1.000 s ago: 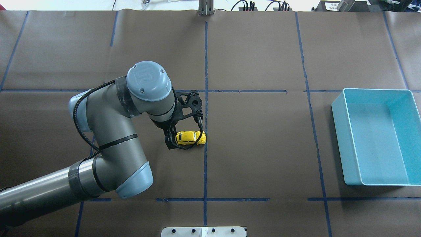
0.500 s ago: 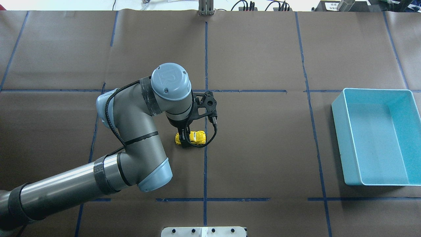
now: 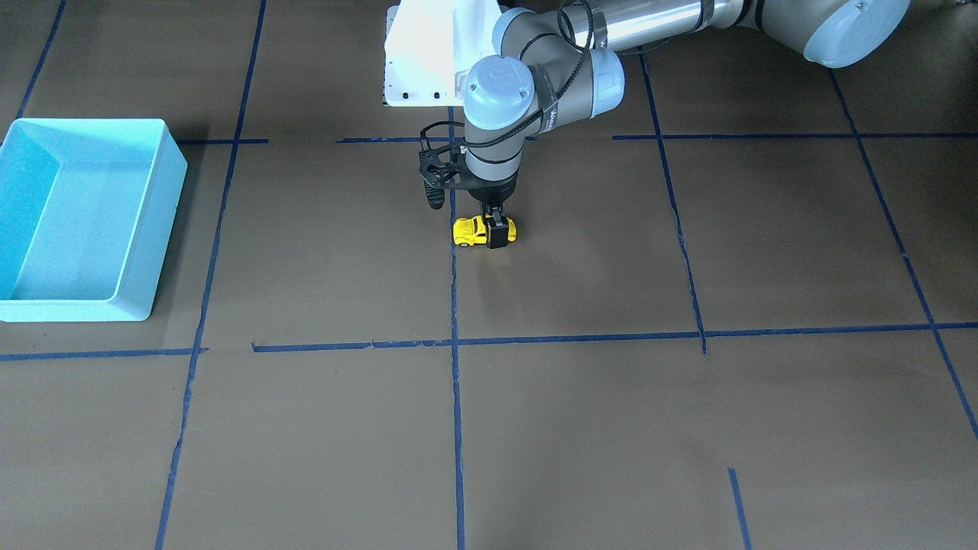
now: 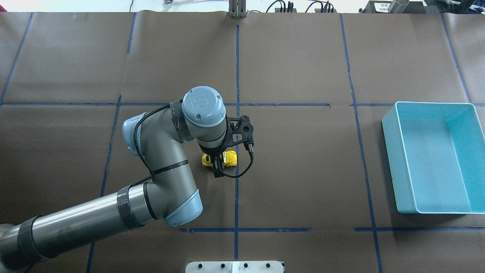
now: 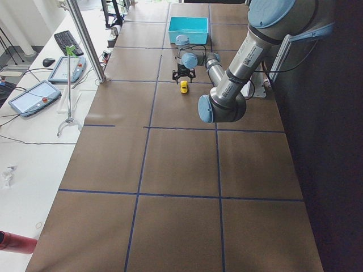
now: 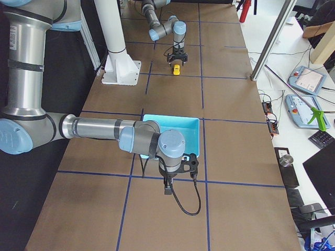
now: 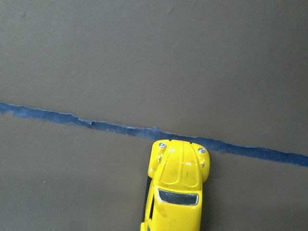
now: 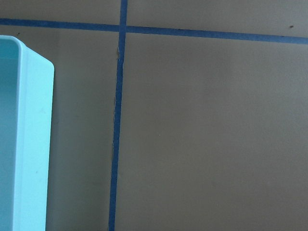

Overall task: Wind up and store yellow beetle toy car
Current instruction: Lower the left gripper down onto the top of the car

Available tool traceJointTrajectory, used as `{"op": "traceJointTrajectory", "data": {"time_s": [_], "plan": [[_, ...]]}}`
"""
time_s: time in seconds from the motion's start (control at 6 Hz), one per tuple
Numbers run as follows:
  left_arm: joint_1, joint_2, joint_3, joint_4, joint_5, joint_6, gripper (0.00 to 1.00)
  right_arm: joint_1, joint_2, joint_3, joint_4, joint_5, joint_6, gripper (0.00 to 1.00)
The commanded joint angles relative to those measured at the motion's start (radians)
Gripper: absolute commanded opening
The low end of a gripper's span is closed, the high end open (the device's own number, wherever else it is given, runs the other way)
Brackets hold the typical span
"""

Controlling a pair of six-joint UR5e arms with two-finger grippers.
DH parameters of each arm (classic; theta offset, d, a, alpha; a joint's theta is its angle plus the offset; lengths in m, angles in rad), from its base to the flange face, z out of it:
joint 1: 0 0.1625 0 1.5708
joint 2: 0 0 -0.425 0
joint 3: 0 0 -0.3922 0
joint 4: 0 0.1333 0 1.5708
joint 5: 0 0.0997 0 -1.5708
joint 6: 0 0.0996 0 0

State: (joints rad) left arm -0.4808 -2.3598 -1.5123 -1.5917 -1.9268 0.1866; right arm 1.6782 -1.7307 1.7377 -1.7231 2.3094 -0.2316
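The yellow beetle toy car (image 4: 230, 158) stands on the brown table, its nose at a blue tape line (image 7: 57, 117). It also shows in the front view (image 3: 472, 229) and the left wrist view (image 7: 178, 192). My left gripper (image 4: 216, 163) is down over the car's rear half, with one finger (image 3: 500, 237) on each side. It looks open and astride the car. My right gripper (image 6: 167, 188) shows only in the exterior right view, high above the table beside the light blue bin (image 4: 394, 167). I cannot tell whether it is open or shut.
The empty bin (image 3: 164, 229) stands at the table's right end, far from the car; its wall fills the right wrist view's left edge (image 8: 33, 144). The white base plate (image 4: 235, 266) sits at the near edge. A metal post (image 5: 85, 39) stands beside the table.
My left arm has swung to the right, bringing its gripper from beside the car's rear end to over the car. The car has stayed in place.
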Motion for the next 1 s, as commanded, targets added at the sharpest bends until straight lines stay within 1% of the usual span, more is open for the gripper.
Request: {"op": "traceJointTrajectory", "data": {"time_s": [0.0,0.5,0.83], "plan": [[0.005,0.001,0.017,-0.028,0.000,-0.003,1.00,0.000,-0.003,-0.006,-0.001,-0.005,0.000,1.00],[0.005,-0.015,0.067,-0.097,0.006,-0.004,1.00,0.000,-0.010,-0.012,-0.001,-0.007,0.000,1.00],[0.010,-0.027,0.090,-0.117,0.006,-0.006,1.00,0.000,-0.010,-0.010,-0.003,0.004,0.002,1.00]]}}
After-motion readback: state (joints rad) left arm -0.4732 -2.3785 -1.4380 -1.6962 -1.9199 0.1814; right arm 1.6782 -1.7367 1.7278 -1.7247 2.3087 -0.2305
